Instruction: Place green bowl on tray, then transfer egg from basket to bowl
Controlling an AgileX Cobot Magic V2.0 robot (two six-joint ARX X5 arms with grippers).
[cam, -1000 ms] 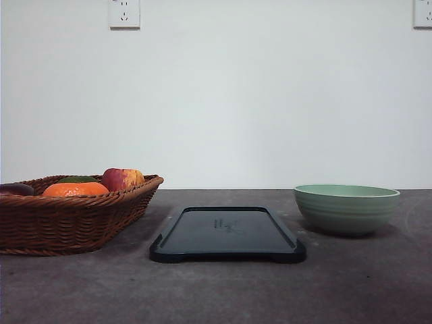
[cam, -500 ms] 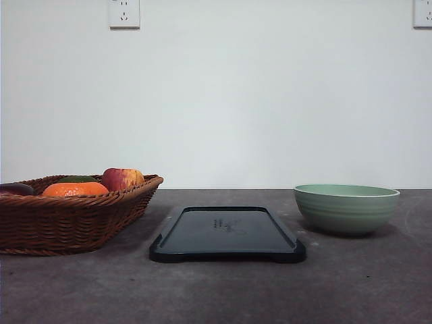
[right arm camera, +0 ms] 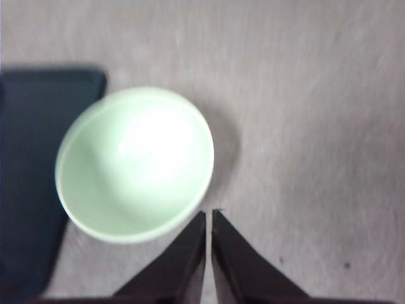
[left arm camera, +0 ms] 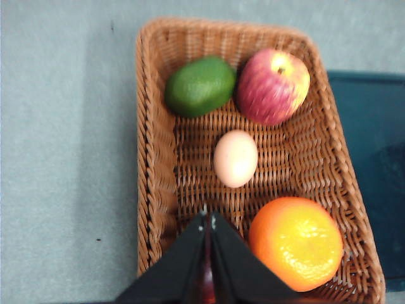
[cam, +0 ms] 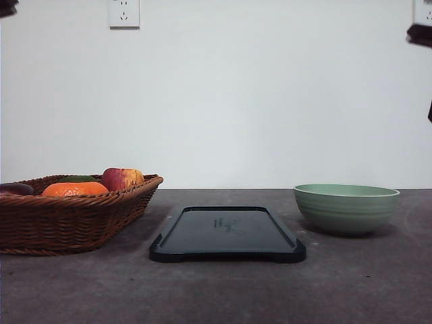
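We see the bowl [cam: 346, 208] standing on the desk [cam: 216, 290] at the right, just beside the tray [cam: 227, 234] but apart from it; the tray lies bare at the centre. At the left, the basket [cam: 67, 216] holds the egg [left arm camera: 235, 158] near its middle, with an apple [left arm camera: 273, 86] and a green fruit [left arm camera: 200, 86] beyond it and an orange [left arm camera: 295, 242] close by. Our left gripper [left arm camera: 208, 221] hangs above the basket with its fingers pressed together, holding nothing. Our right gripper [right arm camera: 209, 218] hovers over the desk beside the bowl, fingers likewise closed and empty.
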